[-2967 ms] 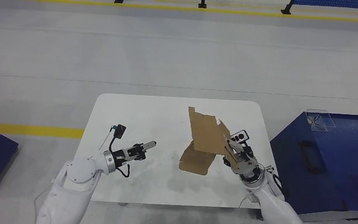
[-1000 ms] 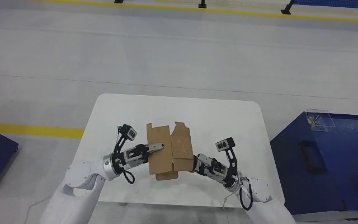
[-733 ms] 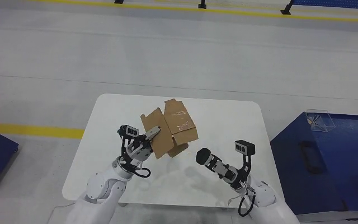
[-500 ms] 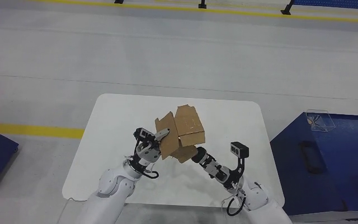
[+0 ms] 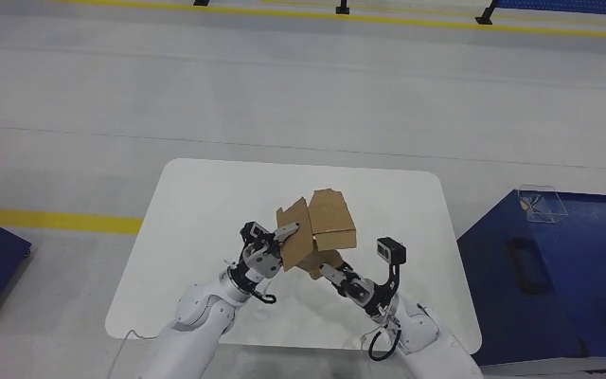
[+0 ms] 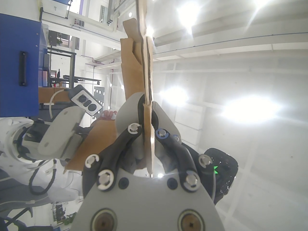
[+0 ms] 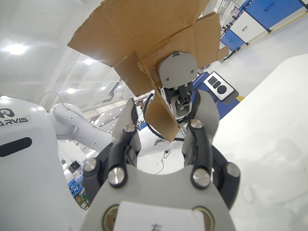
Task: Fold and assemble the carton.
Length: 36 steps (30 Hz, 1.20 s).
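Note:
The brown cardboard carton (image 5: 322, 225) is partly unfolded and hangs over the middle of the white table (image 5: 189, 218). My left gripper (image 5: 287, 231) is shut on its left edge; in the left wrist view the fingertips (image 6: 147, 103) pinch a double cardboard wall (image 6: 134, 73) that runs away from the camera. My right gripper (image 5: 326, 270) sits just under the carton's near right corner. Its fingers are open in the right wrist view (image 7: 166, 106), with a loose lower flap (image 7: 162, 118) hanging between them, not clamped. The left gripper's grey pad (image 7: 178, 69) presses on the carton (image 7: 149, 32) beyond.
A blue cabinet (image 5: 540, 275) stands to the right of the table with a clear plastic holder (image 5: 538, 202) on top. The table's far half and its left side are bare white surface. Grey floor with a yellow line (image 5: 66, 223) lies around.
The left gripper has carried the carton to the right over the past second. The right gripper let go, drew back, then came in under the carton's near corner.

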{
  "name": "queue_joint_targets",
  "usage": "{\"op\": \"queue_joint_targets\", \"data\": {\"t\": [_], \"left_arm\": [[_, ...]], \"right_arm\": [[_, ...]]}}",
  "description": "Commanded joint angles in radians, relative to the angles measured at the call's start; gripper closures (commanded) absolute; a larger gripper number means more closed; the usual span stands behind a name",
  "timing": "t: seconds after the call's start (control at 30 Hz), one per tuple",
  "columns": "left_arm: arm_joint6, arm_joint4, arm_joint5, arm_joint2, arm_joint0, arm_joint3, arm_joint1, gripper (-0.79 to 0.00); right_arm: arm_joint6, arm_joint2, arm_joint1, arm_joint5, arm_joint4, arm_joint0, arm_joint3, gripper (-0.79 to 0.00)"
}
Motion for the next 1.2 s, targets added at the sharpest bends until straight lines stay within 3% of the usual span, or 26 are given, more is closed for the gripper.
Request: {"op": "queue_joint_targets", "data": {"t": [0.0, 0.03, 0.07, 0.1, 0.3, 0.43, 0.53, 0.6, 0.77, 1.07, 1.17], "left_arm": [[-0.006, 0.003, 0.007, -0.002, 0.002, 0.004, -0.001, 0.000], [-0.007, 0.004, 0.014, -0.004, 0.003, 0.005, -0.001, 0.000], [-0.002, 0.007, 0.014, -0.008, 0.004, 0.007, -0.001, -0.142], [0.005, 0.013, 0.010, -0.012, 0.006, 0.007, -0.001, -0.785], [0.094, 0.117, -0.049, -0.077, 0.011, 0.043, 0.007, -0.785], [0.211, 0.233, -0.087, -0.184, 0.003, 0.131, 0.025, -0.785], [0.262, 0.289, -0.067, -0.256, -0.011, 0.175, 0.040, -0.785], [0.241, 0.307, -0.034, -0.287, -0.017, 0.180, 0.048, -0.785], [0.164, 0.390, -0.064, -0.310, -0.015, 0.137, 0.059, -0.785], [0.016, 0.380, -0.133, -0.248, -0.012, 0.017, 0.050, -0.785], [-0.016, 0.374, -0.114, -0.221, -0.023, 0.005, 0.046, -0.785]], "right_arm": [[-0.002, -0.003, -0.001, 0.000, -0.003, 0.002, 0.004, 0.000], [-0.003, -0.004, -0.001, 0.000, -0.005, 0.003, 0.009, 0.000], [-0.004, -0.006, -0.002, 0.000, -0.005, 0.004, 0.012, 0.000], [-0.005, -0.007, -0.002, 0.000, -0.005, 0.004, 0.015, 0.000], [0.000, -0.005, 0.002, 0.051, 0.003, -0.008, 0.001, 0.000], [0.052, 0.023, 0.015, 0.150, 0.025, -0.033, -0.048, 0.000], [0.120, 0.053, 0.030, 0.235, 0.036, -0.054, -0.095, 0.000], [0.166, 0.074, 0.039, 0.277, 0.018, -0.071, -0.128, 0.000], [0.271, 0.112, 0.059, 0.338, -0.044, -0.103, -0.215, 0.000], [0.414, 0.143, 0.086, 0.419, -0.160, -0.167, -0.356, 0.000], [0.434, 0.145, 0.092, 0.423, -0.196, -0.183, -0.387, 0.000]]}}
